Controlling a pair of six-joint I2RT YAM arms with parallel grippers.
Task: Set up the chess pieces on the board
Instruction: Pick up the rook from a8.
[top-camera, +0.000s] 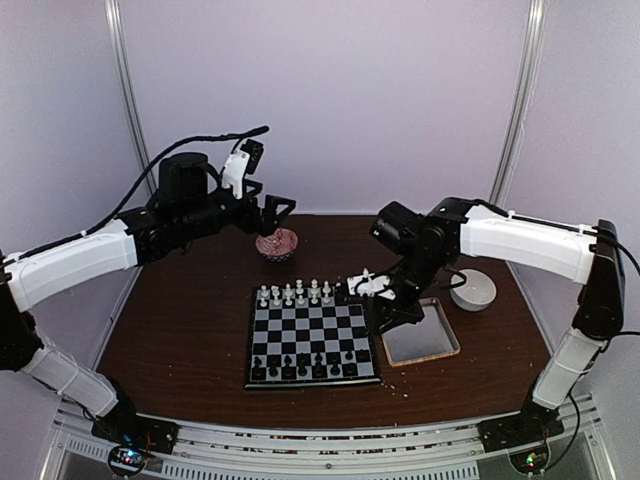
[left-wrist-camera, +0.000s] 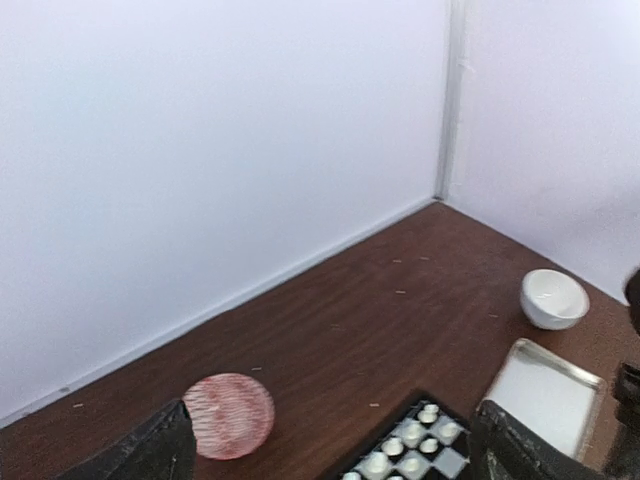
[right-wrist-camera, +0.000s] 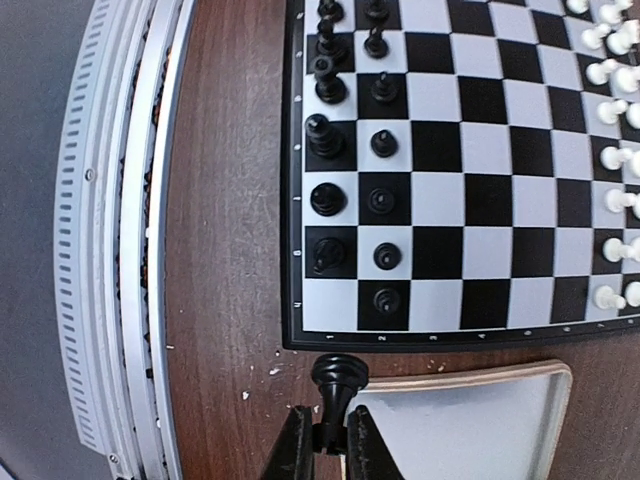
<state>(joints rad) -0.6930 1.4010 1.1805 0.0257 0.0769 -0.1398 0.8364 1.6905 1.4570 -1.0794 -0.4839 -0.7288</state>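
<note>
**Right pincer grips a black piece beside the board; left pincer spread wide**

The right pincer (right-wrist-camera: 328, 425) is clenched on the stem of a black chess piece (right-wrist-camera: 340, 375) with a rounded head. The piece stands upright between the fingers. In the right wrist view it sits just outside the thin black rim of the board (right-wrist-camera: 488, 198), by the near right corner and at the corner of the wooden-rimmed tray (right-wrist-camera: 470, 420). Its base is clear of the counter (top-camera: 180, 320).

The board lies flat in the middle of the counter, and the tray lies just beside its right edge. The black pieces (right-wrist-camera: 325, 135) stand in two rows along the near edge. The white pieces (top-camera: 295, 293) stand along the far edge. Pale crumbs (right-wrist-camera: 262, 375) lie scattered on the counter near the held piece.

The left pincer (top-camera: 275, 212) is released, its fingers spread wide with nothing between them. It is raised above the counter, over a pink ribbed bowl (top-camera: 277, 243) that sits beyond the board's far edge. A white bowl (top-camera: 472, 290) rests behind the tray on the right.
</note>
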